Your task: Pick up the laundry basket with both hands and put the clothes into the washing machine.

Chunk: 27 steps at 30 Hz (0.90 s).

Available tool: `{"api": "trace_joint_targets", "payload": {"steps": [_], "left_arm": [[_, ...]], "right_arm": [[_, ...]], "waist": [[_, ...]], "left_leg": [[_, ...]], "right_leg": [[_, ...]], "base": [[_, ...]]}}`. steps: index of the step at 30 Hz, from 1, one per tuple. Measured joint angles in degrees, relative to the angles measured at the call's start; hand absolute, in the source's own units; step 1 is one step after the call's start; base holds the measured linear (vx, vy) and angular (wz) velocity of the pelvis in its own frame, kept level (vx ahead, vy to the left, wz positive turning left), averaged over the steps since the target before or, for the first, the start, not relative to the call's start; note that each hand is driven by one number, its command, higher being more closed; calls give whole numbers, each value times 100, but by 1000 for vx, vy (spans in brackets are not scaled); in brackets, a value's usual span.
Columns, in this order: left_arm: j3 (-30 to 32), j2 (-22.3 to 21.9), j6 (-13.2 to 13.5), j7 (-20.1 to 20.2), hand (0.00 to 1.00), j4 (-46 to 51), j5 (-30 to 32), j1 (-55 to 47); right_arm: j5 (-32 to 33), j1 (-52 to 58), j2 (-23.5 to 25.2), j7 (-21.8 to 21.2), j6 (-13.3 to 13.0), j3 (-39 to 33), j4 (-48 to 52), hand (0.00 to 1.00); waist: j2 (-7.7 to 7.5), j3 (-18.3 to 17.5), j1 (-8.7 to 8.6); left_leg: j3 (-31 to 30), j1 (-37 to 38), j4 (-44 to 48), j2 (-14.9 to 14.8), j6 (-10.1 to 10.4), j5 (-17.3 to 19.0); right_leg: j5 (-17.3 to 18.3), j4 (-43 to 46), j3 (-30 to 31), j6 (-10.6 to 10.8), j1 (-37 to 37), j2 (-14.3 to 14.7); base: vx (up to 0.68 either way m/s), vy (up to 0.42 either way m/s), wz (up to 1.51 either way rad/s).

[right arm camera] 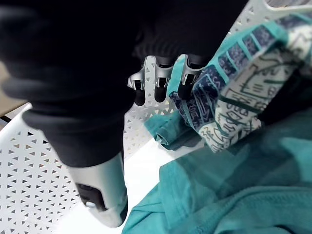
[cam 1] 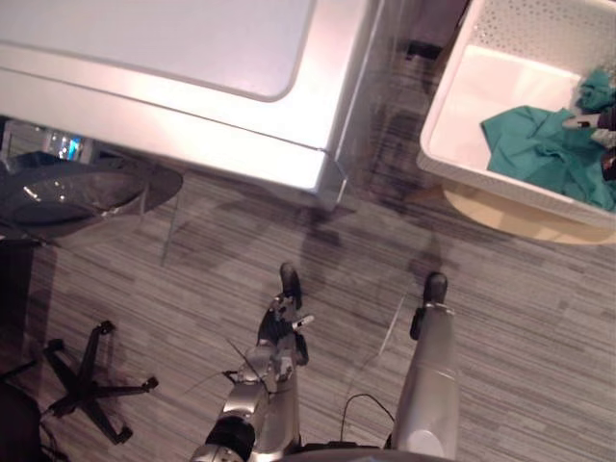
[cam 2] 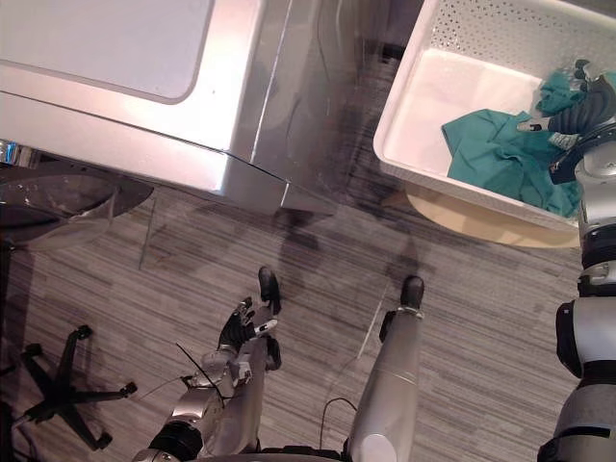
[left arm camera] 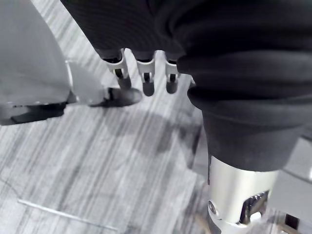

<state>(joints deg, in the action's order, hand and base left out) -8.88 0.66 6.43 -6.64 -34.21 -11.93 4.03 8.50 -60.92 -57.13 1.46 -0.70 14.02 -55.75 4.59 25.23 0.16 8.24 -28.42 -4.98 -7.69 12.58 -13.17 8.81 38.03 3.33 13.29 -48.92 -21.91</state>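
The white perforated laundry basket stands at the upper right on a round wooden stool. Teal clothes lie in it, with a patterned cloth on top. My right hand reaches into the basket from the right, over the clothes. Its fingers are relaxed beside the patterned cloth and the thumb sticks out straight. My left hand hangs low above the floor, far from the basket, fingers relaxed and empty. The silver washing machine fills the upper left.
The machine's round dark glass door stands swung open at the left. A black office-chair base lies on the striped grey floor at lower left. A gap of floor separates the machine's corner from the basket.
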Motion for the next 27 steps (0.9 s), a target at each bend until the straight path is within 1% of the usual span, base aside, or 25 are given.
{"api": "trace_joint_targets", "payload": {"steps": [1,5,8,11,14,16,23,27], "left_arm": [[-5,1,8,-3,0,122,-86,4],[-38,3,5,-7,0,328,-100,53],[-42,10,-2,-103,0,436,-154,50],[-41,14,5,-107,0,630,-161,55],[-46,15,4,-106,0,695,-222,54],[-45,15,-10,-104,0,689,-229,54],[-27,51,-89,-100,0,718,-336,58],[5,183,-88,-100,0,845,-343,63]], "right_arm": [[25,-1,-30,10,-1,2,-29,0],[53,-16,-202,118,-4,8,-159,0],[54,-70,-251,169,-13,30,-188,0],[115,-120,-430,170,-10,77,-199,0],[203,-201,-588,158,-22,270,-240,0],[213,-205,-683,95,-39,270,-247,0],[248,237,-1005,-137,-146,214,-139,0],[266,737,-1093,-292,-197,-92,-54,0]], "waist": [[1,0,34],[2,39,73],[9,43,67],[18,49,85],[19,55,86],[23,147,80],[-9,171,115],[-37,188,132]], "left_leg": [[9,-89,27,8,0,0],[-4,-411,159,70,-1,-1],[-14,-570,242,75,-1,-1],[-40,-704,365,75,0,1],[-48,-812,418,77,0,1],[-71,-858,510,73,0,4],[-191,-1061,657,49,0,5],[-266,-1191,791,10,0,7]], "right_leg": [[26,62,27,-19,-118,-3],[85,292,166,-8,-511,-36],[86,359,196,-9,-669,-38],[116,433,204,-34,-762,-47],[139,497,223,-54,-868,-51],[152,543,228,-65,-875,-50],[161,587,151,-73,-929,-55],[159,596,71,-77,-926,-48]], "base": [[-35,-50,7],[-51,-50,10],[-35,-40,6],[-18,-39,7],[-22,-32,6],[-27,-30,5],[-17,-13,7],[-9,-4,5]]}}
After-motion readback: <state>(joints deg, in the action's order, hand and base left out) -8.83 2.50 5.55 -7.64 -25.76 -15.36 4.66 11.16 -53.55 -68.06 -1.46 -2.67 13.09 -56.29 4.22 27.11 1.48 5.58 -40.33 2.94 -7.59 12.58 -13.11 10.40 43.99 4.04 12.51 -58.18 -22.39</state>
